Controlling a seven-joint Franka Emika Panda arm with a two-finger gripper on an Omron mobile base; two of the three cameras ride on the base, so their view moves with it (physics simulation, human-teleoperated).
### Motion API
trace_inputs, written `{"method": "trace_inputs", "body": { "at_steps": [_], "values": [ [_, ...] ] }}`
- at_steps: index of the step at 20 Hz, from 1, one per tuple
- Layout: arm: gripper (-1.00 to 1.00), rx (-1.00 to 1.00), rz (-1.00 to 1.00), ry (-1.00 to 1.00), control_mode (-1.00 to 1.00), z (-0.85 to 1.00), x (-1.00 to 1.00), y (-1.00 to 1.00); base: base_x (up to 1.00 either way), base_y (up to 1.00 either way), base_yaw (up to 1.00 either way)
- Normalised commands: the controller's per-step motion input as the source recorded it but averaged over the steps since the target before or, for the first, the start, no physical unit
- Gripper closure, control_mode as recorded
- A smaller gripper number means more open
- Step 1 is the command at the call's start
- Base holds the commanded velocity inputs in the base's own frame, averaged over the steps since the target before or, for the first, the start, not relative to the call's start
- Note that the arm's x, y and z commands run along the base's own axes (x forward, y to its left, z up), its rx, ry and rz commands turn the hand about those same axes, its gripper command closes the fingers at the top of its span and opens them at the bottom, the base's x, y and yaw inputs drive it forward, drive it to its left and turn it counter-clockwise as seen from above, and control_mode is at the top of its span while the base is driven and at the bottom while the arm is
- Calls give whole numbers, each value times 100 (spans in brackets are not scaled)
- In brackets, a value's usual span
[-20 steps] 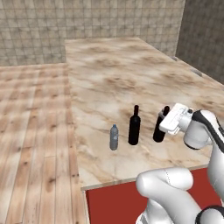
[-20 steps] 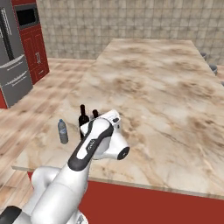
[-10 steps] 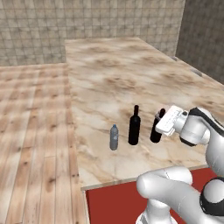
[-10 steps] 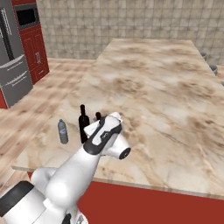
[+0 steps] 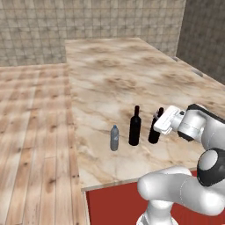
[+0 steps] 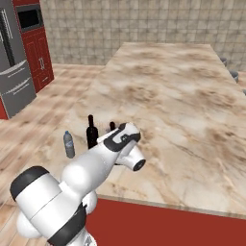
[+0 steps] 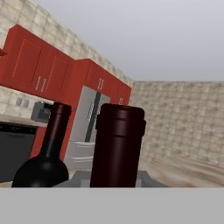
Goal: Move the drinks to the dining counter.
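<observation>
We have our gripper (image 5: 157, 119) clamped on the right wine bottle (image 5: 154, 130), standing on the dining counter (image 5: 132, 79); next, let go.

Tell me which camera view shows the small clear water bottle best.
The left base view: the water bottle stands whole and unblocked on the dining counter. The right base view shows it about as large, beside the arm.

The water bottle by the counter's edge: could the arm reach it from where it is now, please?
Probably yes. The water bottle stands apart on the dining counter, but the middle wine bottle stands between it and the pincer, shut on the nearer wine bottle.
</observation>
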Motion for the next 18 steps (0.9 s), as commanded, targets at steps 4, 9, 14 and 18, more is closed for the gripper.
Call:
{"method": "trace_inputs", "body": {
  "at_steps": [4,9,14,18],
  "values": [
    [100,0,0,0,-100,-31,23,-8,0,0,0],
    [100,0,0,0,-100,-20,3,0,0,0,0],
    [-100,0,0,0,-100,-10,0,5,0,0,0],
    [-100,0,0,0,-100,0,0,8,0,0,0]
  ]
}}
